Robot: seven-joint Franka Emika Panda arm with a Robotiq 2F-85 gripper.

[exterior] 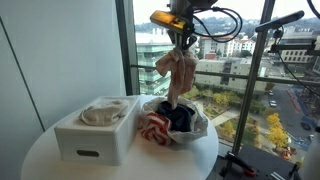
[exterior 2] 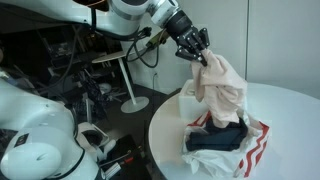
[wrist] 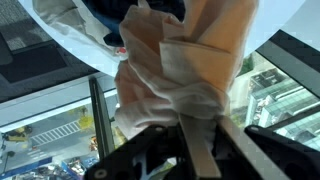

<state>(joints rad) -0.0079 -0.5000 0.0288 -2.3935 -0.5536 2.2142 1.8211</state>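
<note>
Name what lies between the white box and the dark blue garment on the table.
A red-and-white striped plastic bag lies between box and garment, shown in an exterior view.

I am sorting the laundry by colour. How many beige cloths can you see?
2. One beige cloth hangs from the gripper above the clothes pile; a second beige cloth lies on the white box. More may be hidden in the pile.
</note>
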